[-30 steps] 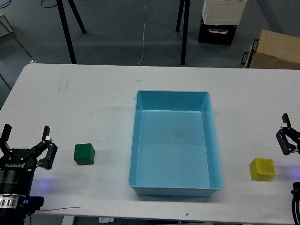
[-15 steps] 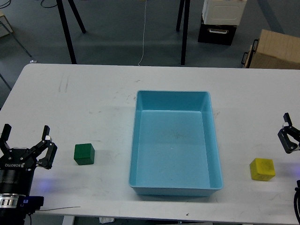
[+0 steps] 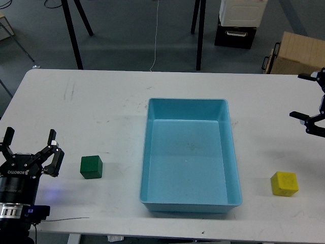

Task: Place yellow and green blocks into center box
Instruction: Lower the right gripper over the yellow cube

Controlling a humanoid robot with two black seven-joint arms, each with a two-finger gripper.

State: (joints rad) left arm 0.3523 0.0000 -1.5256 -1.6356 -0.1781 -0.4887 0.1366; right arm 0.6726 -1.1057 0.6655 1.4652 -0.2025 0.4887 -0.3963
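Observation:
A dark green block (image 3: 91, 166) sits on the white table, left of the light blue box (image 3: 187, 101), which stands empty in the middle. A yellow block (image 3: 284, 183) sits on the table to the right of the box, near the front edge. My left gripper (image 3: 29, 146) is open and empty at the front left, a short way left of the green block and not touching it. My right gripper (image 3: 305, 96) is open and empty at the right edge, well behind the yellow block.
The white table (image 3: 101, 101) ends close in front of the box. Beyond its far edge stand black stand legs (image 3: 76, 35), a white and black case (image 3: 238, 20) and a cardboard box (image 3: 299, 53) on the floor.
My right gripper has moved away from the yellow block, toward the table's far side. My left gripper has shifted slightly toward the far side. Both blocks have not moved.

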